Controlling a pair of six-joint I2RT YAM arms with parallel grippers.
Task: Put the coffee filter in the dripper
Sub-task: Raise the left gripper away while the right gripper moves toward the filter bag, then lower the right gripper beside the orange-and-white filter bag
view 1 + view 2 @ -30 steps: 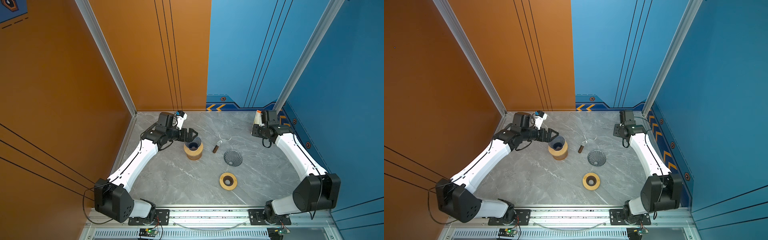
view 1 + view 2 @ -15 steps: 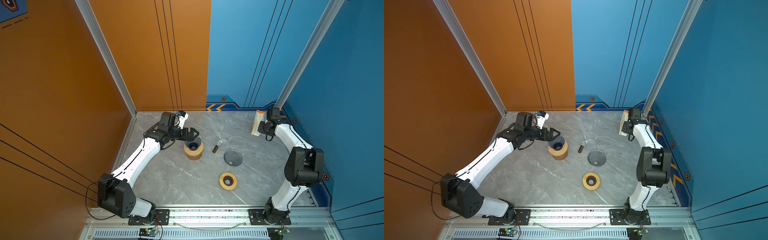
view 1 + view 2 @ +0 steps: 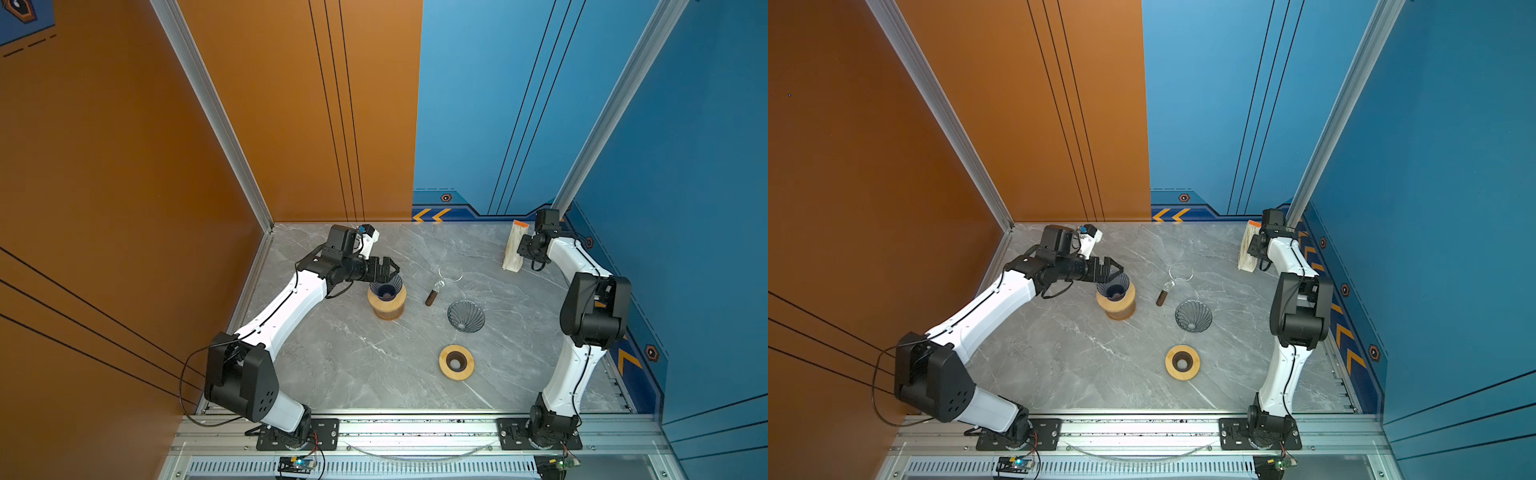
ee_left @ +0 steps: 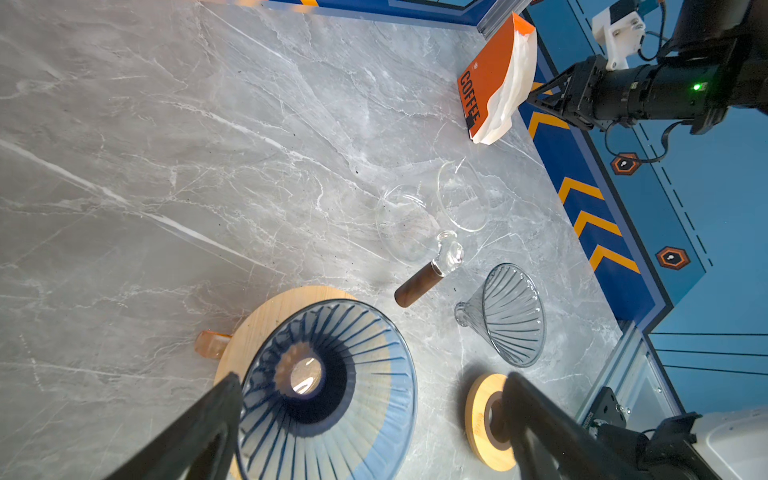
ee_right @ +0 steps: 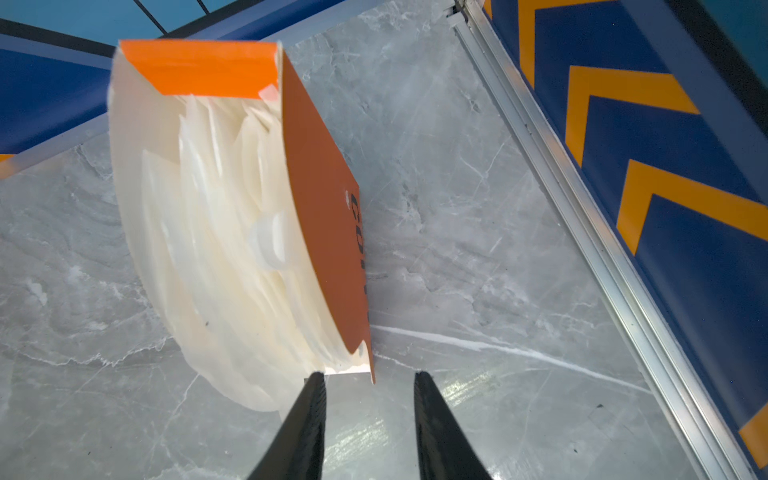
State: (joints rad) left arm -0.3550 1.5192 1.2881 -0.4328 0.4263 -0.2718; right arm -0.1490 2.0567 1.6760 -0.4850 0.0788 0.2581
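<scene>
In both top views a grey marble table (image 3: 340, 365) fills the lower half of the frame, with orange walls on the left and blue walls on the right.

My right gripper (image 3: 521, 249) is in the upper right of the table, just beside an orange pack (image 3: 514, 247) of white coffee filters (image 5: 216, 216) that stands near the back wall. In the right wrist view its two black fingers (image 5: 311, 415) are partly spread with nothing clamped between them. The pack's nearest corner sits right at the mouth of the gap. No filter is out of the pack.

My left gripper (image 3: 390, 269) is left of centre, spread wide and empty. It hangs at the rim of the blue dripper (image 3: 386, 286), which sits upright on a wooden stand (image 3: 387, 309). I cannot tell whether a finger touches the rim.

Right of centre, a glass jug (image 3: 450, 272) with a dark wooden handle lies near a second, grey dripper (image 3: 466, 316) standing upright. Below them lies a wooden ring (image 3: 456, 362).
</scene>
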